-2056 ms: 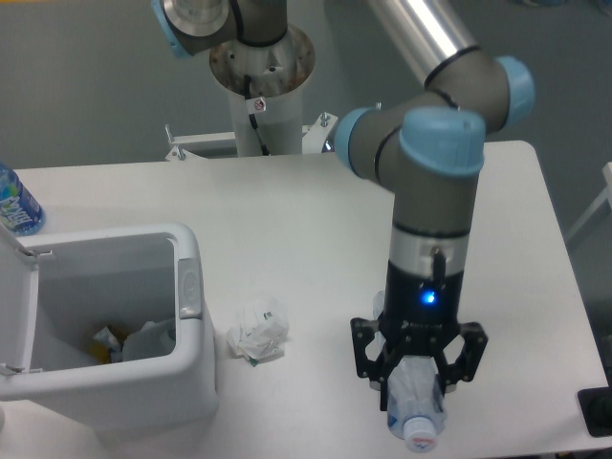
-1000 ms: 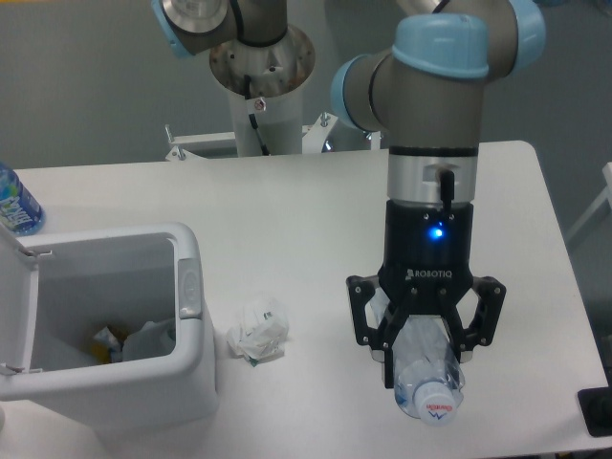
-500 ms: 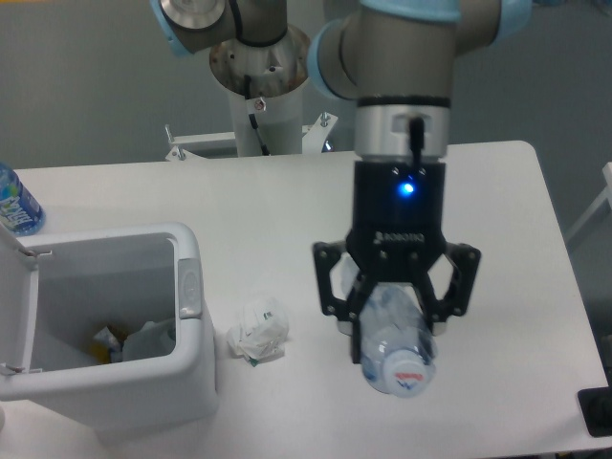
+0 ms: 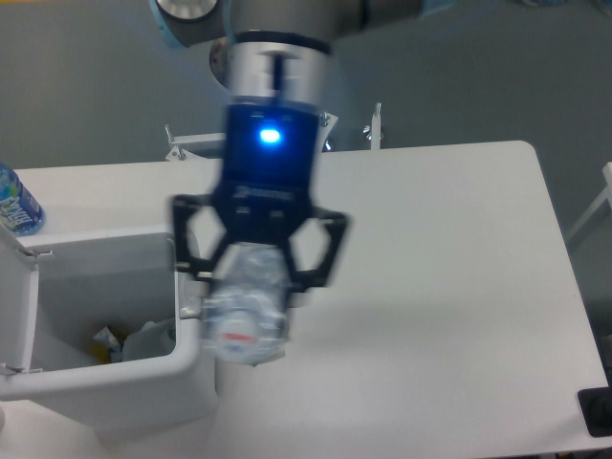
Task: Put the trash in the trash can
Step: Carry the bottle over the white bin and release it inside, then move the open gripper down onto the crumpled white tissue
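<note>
A: Tabletop [image 4: 449,249] mostly bare white on the right side. Trash can [image 4: 191,382] at the near left, lid swung open, some scraps visible inside.

B: And the claw [image 4: 256,277]?

A: Raised close to camera, motion-blurred, hanging just over the can's right rim. Clamped on the squashed plastic bottle [image 4: 244,316], cap end pointing down toward the lens.

B: Over the opening?

A: Not quite, judging by the view. More over the rim and push-button side than the cavity. Couldn't be sure of depth from one angle.

B: Paper wad?

A: Not visible. Probably hidden behind claw and bottle; couldn't confirm.

B: Progress?

A: Roughly a third. Bottle gripped and lifted, not released. Left: drop it in, then fetch the wad. Blue-labelled water bottle [image 4: 17,203] at far left edge, not trash.
</note>
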Robot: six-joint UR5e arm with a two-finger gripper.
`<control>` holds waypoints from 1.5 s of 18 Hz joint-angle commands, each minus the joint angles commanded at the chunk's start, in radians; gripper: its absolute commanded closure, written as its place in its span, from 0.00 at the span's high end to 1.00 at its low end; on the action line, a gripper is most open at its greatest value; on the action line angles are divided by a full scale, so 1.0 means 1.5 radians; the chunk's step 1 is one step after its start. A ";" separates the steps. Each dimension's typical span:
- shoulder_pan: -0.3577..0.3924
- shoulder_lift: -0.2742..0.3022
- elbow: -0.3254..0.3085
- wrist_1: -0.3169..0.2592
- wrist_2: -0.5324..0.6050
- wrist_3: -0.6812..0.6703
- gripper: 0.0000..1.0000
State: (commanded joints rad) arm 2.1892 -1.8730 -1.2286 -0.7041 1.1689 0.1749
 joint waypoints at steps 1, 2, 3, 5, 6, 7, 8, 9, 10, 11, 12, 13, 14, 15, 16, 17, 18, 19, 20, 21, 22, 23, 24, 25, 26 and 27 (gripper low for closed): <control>-0.018 0.001 -0.007 0.000 0.000 0.001 0.63; -0.032 -0.001 -0.008 0.000 0.000 0.002 0.63; -0.036 -0.005 -0.009 0.000 0.000 0.001 0.63; -0.052 -0.019 -0.015 0.000 -0.001 0.001 0.64; -0.062 -0.025 -0.021 0.000 0.000 0.003 0.64; -0.066 -0.030 -0.026 0.000 0.000 0.003 0.73; -0.068 -0.032 -0.031 0.000 0.000 0.003 0.80; -0.071 -0.033 -0.033 0.000 -0.001 0.002 0.81; -0.078 -0.035 -0.036 0.000 -0.001 0.004 0.92; -0.080 -0.033 -0.042 0.000 0.000 0.006 1.00; -0.080 -0.030 -0.045 0.000 0.000 0.003 1.00; -0.080 -0.027 -0.044 0.000 -0.001 0.002 1.00; -0.074 -0.025 -0.041 0.000 -0.002 0.001 1.00; -0.059 -0.021 -0.040 0.000 -0.002 0.002 1.00; -0.032 -0.018 -0.036 0.000 -0.002 0.001 1.00; -0.010 -0.017 -0.035 0.000 -0.003 0.001 1.00; 0.017 -0.016 -0.035 0.000 -0.003 0.001 1.00; 0.044 -0.016 -0.034 0.000 -0.003 0.001 1.00; 0.067 -0.016 -0.033 0.000 -0.003 0.001 1.00; 0.094 -0.016 -0.033 0.000 -0.003 0.001 1.00; 0.119 -0.017 -0.032 0.000 -0.002 0.001 1.00; 0.140 -0.020 -0.032 -0.001 0.000 0.007 1.00; 0.157 -0.022 -0.033 -0.002 0.001 0.009 1.00; 0.174 -0.023 -0.036 -0.002 0.002 0.010 1.00; 0.189 -0.023 -0.039 -0.003 0.001 0.014 1.00; 0.198 -0.025 -0.043 -0.005 0.001 0.017 1.00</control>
State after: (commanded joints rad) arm 2.4864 -1.9098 -1.2931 -0.7117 1.1704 0.2009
